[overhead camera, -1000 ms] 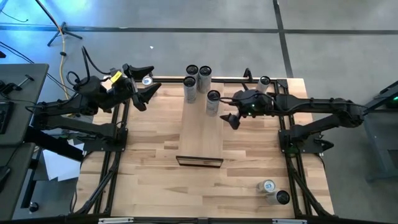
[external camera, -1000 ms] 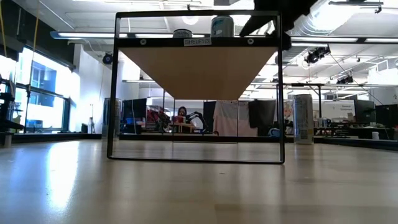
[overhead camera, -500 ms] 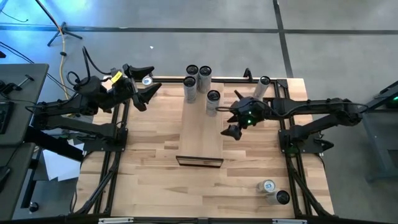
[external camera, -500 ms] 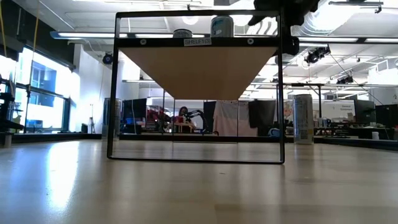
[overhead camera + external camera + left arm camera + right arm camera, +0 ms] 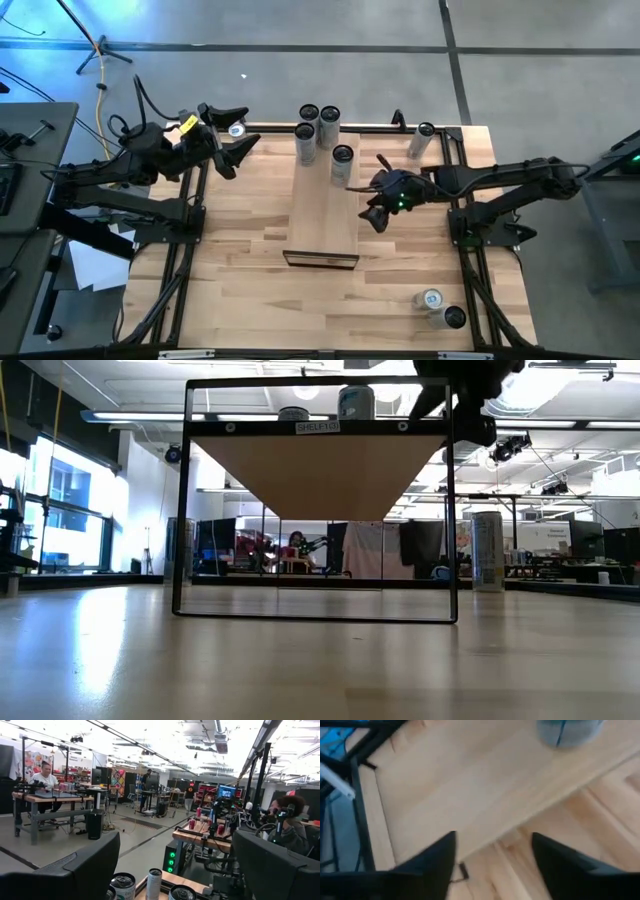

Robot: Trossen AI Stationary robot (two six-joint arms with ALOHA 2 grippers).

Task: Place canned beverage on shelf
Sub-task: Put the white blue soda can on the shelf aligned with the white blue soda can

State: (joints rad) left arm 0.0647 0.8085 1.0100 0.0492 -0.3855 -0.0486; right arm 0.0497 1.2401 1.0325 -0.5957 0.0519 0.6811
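Left gripper (image 5: pixel 232 152) hangs with its fingers spread wide at the far left corner of the desk (image 5: pixel 240 250), holding nothing, beside a small can (image 5: pixel 236 128) at the desk's far edge; it is well apart from the shelf and reads as the waiting arm. Moving rightward, the shelf (image 5: pixel 322 215) runs as a long pale board with its long axis pointing from the near edge toward the far edge of the desk, and four upright cans stand at its far end: a pair (image 5: pixel 318 115) at the back, one (image 5: pixel 305 140) just in front, and the nearest can (image 5: pixel 341 162) toward the shelf's right side. Right gripper (image 5: pixel 368 205) sits just off the shelf's right long edge, empty, its two dark fingers (image 5: pixel 435 857) apart with only bare wood between them. That last shelved can lies toward the far side from it and slightly left. Further right, one can (image 5: pixel 420 140) stands at the far right of the desk and two more (image 5: pixel 440 308) at the near right corner. All three lie on the right arm's side, so the right arm is the nearer to them, but it is still at the shelf.
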